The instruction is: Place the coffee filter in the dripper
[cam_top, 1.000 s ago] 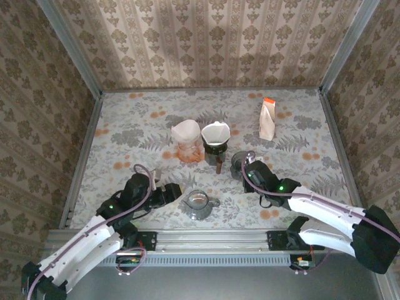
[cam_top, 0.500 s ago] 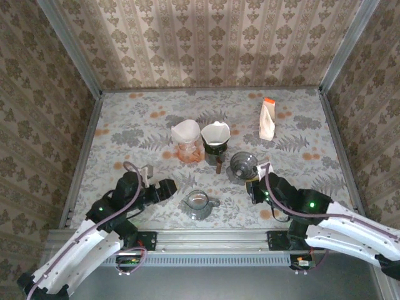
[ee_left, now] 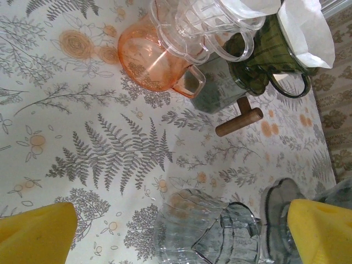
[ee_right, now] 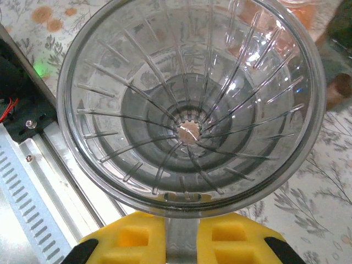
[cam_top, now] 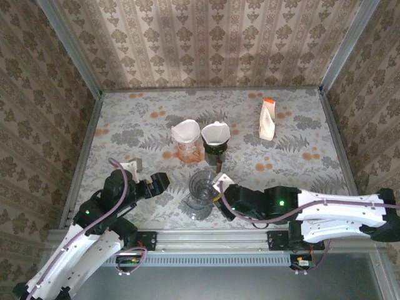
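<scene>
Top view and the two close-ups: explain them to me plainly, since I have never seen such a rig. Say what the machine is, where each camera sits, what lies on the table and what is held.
These are two robot arms bolted at the table's near edge, each ending in a two-finger gripper. The wide picture comes from a fixed camera above and behind them. Each close-up comes from a camera on one wrist, so the yellow blocks are that arm's own fingers. On the table stand a pink cup and a green dripper, each topped with a white filter, plus a white carton and a glass jug near the arms. The right gripper is shut on a clear dripper, holding it over the jug. The left gripper is wide open and holds nothing.
</scene>
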Motion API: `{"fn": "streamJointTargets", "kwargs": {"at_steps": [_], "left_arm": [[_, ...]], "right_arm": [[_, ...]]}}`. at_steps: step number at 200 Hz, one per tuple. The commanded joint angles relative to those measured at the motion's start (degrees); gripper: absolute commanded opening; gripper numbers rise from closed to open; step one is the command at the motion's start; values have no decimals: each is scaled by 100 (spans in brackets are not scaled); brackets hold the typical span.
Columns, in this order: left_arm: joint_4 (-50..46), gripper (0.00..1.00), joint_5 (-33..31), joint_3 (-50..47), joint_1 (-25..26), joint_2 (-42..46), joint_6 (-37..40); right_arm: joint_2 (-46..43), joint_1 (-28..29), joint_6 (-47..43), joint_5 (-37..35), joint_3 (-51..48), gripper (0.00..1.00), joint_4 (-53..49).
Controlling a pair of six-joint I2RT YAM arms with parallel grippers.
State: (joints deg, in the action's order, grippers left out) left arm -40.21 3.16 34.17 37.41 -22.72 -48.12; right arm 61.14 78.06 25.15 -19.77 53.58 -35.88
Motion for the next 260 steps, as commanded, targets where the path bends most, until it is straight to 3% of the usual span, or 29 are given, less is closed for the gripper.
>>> {"fn": "streamJointTargets", "kwargs": {"at_steps": [1,135,147,168,196,215,260], "left_arm": [[-145,100,-151,142,-40,101,194],[-136,100,216,36,-334,148,244],[-113,100,258,20,-365,146,236],[-72,100,334,-16,-410,146,218],[-18,100,397,-64,-443,145,198],[35,100,429,-94,-453,148,198],[373,100,596,-318,-457,161,137]], "right_arm": [[330,39,-303,225,264,0,341],[923,78,-263,217,258,3,485],[902,78,-226,170,224,9,485],[832,78,-160,144,147,36,485],[673,78,-91,54,82,59,485],[489,78,-52,-80,55,66,484],[-161,-5,70,-760,5,72,363]]}}
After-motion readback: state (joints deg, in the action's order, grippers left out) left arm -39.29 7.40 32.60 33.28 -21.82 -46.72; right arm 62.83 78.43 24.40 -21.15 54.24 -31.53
